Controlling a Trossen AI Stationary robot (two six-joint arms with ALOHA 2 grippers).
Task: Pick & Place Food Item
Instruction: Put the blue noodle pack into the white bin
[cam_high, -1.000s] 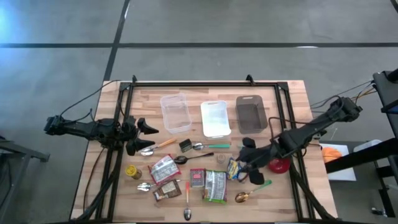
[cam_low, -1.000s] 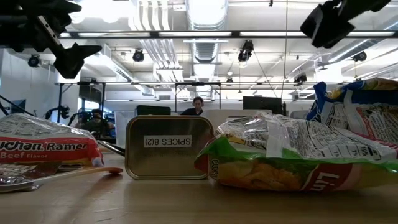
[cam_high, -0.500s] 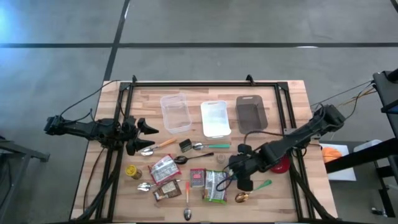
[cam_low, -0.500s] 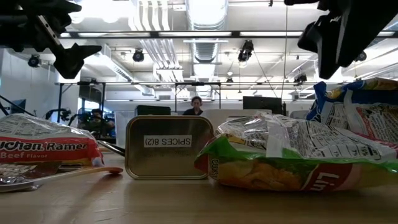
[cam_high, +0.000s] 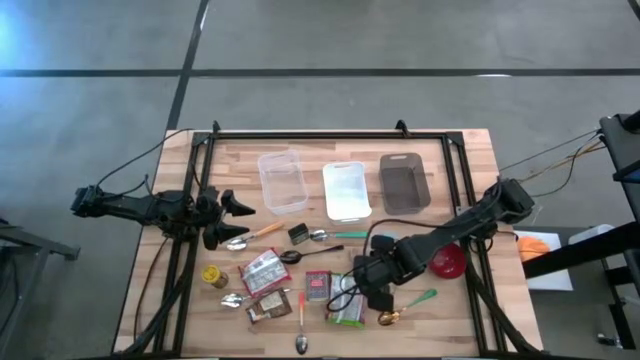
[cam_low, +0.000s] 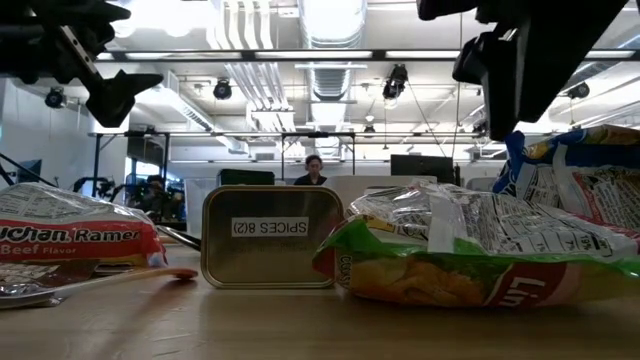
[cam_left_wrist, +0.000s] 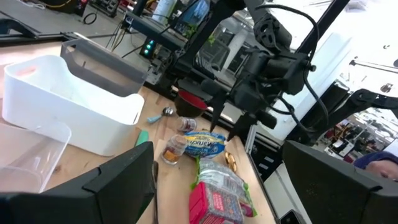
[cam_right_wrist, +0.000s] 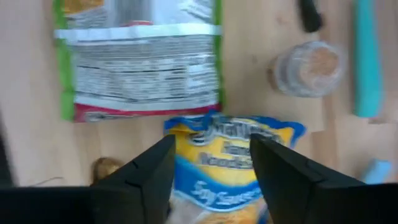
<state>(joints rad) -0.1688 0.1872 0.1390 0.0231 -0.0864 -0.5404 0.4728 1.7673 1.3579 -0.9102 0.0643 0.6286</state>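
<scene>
A blue-and-yellow noodle packet (cam_right_wrist: 231, 158) lies flat on the wooden table, near its right side. My right gripper (cam_right_wrist: 211, 146) hangs open just over it, pointing steeply down, one finger above each side of the packet's end. In the left wrist view its fingertips (cam_left_wrist: 216, 126) stand a little above the packet (cam_left_wrist: 202, 144). In the high view the gripper (cam_high: 368, 285) covers the packet. My left gripper (cam_high: 238, 222) waits open and level at the table's left edge, holding nothing.
A green-edged snack bag (cam_right_wrist: 140, 59) lies beside the noodle packet, with a small jar (cam_right_wrist: 308, 68) and a teal-handled spoon (cam_right_wrist: 367, 56) close by. Clear (cam_high: 282, 181), white (cam_high: 346, 190) and grey (cam_high: 404, 184) bins stand at the back. A red bowl (cam_high: 447, 262) sits right.
My right gripper has swung from beside the red bowl toward the table's left and near edge, sinking a little and tipping from slanted to steeply downward, and now stands over the noodle packet. The packet and the other items have stayed put.
</scene>
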